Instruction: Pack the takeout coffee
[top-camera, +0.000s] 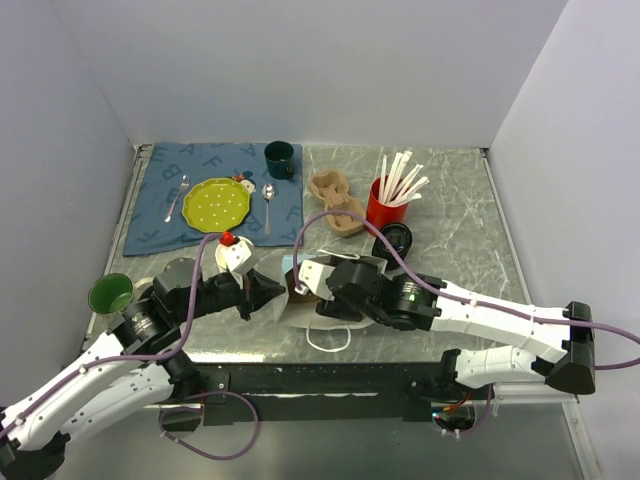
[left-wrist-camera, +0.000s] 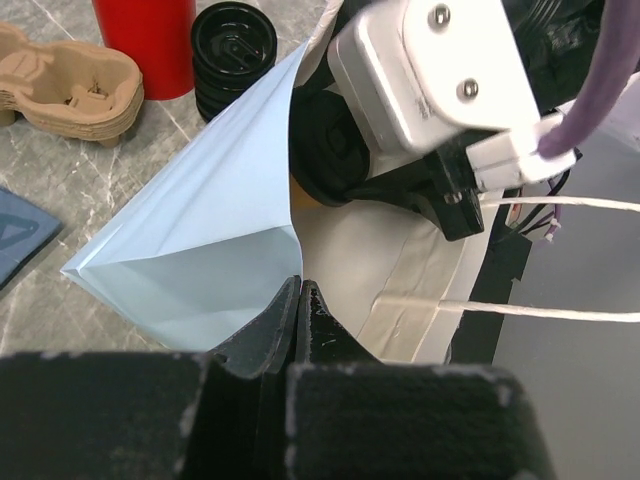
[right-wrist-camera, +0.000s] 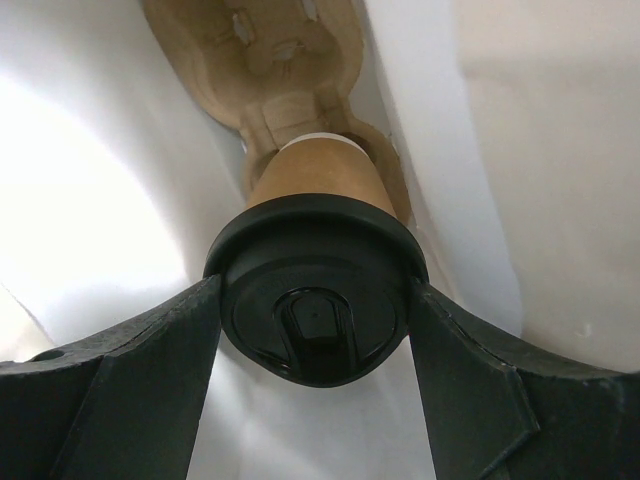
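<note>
Right wrist, pincer (right-wrist-camera: 315, 300) gripping takeout coffee (right-wrist-camera: 318, 190), mat (top-camera: 160, 215) lettered A, F

Top view: bright, even, diffuse light from overhead. The white walls (top-camera: 320, 70) sit well below clipping and keep their tone. Shadows on the desk (top-camera: 470, 215) are soft and short, heaviest along its near edge. The stone surface shows a mild sheen with a strip of hard glare near its front left edge. Focus is sharp throughout, and straight lines bow slightly toward the frame corners. Left wrist view: the left hand (left-wrist-camera: 300, 295) fills the bottom as a dark, blurred mass, and the paper bag (left-wrist-camera: 190, 260) reads bluish in shade. Right wrist view: light through the bag paper blows out the left side. The takeout coffee (right-wrist-camera: 315, 280) is sharp, its lid faintly glossy. The right hand (right-wrist-camera: 312, 300) is underexposed, its fingers (right-wrist-camera: 120, 400) soft.
</note>
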